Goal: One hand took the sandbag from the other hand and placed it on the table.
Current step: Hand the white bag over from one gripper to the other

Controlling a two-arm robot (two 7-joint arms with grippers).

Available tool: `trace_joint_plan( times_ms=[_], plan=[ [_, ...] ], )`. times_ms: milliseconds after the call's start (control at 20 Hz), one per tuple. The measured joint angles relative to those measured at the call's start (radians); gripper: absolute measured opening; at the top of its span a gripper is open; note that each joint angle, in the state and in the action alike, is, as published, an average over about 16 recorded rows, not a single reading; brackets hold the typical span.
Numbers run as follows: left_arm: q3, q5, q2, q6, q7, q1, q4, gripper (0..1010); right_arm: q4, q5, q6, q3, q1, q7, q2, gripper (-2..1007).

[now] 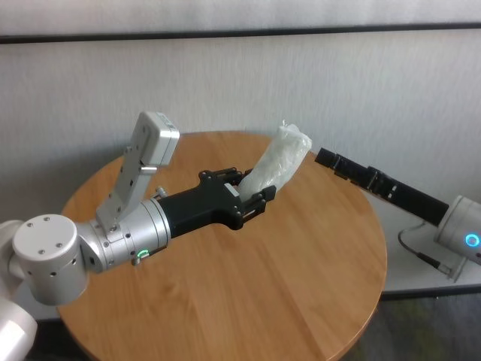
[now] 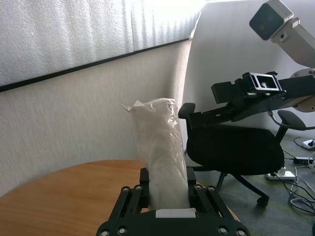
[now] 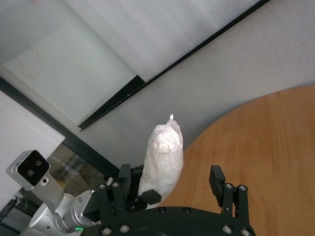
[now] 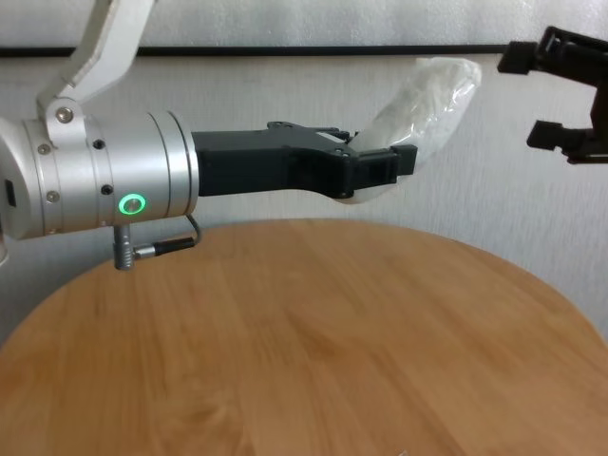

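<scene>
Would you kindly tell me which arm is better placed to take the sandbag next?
The right gripper: open, facing the sandbag's free end. The left gripper already holds its lower end.

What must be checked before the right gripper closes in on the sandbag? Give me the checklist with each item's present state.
1. Left gripper shut on the sandbag: ok, its fingers clamp the bag's lower end.
2. Free end exposed for the take: ok, the upper part sticks out past the fingers, tilted toward the right gripper.
3. Right gripper open: ok, its jaws stand apart in the chest and right wrist views.
4. Right gripper clear of the bag: ok, a gap shows between them in the chest view.
5. Bag lined up between the right fingers: ok in the right wrist view, though nearer one finger.
6. Bare space on the table for placing: ok.
</scene>
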Motion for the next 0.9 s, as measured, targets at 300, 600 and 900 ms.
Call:
trace_joint_plan(
  times_ms=[300,600,900],
  plan=[
    [0.0,0.0,0.0,0.0,0.0,0.0,0.0,442,-0.012,0.002,-0.007,-0.024,0.01,-0.004,0.006,1005],
    [0.0,0.0,0.0,0.0,0.0,0.0,0.0,442,-0.028,-0.014,-0.02,-0.057,0.015,-0.013,0.018,1005],
    [0.0,0.0,0.0,0.0,0.0,0.0,0.0,442,-0.035,-0.036,-0.036,-0.092,0.022,-0.048,0.021,1005]
  ],
)
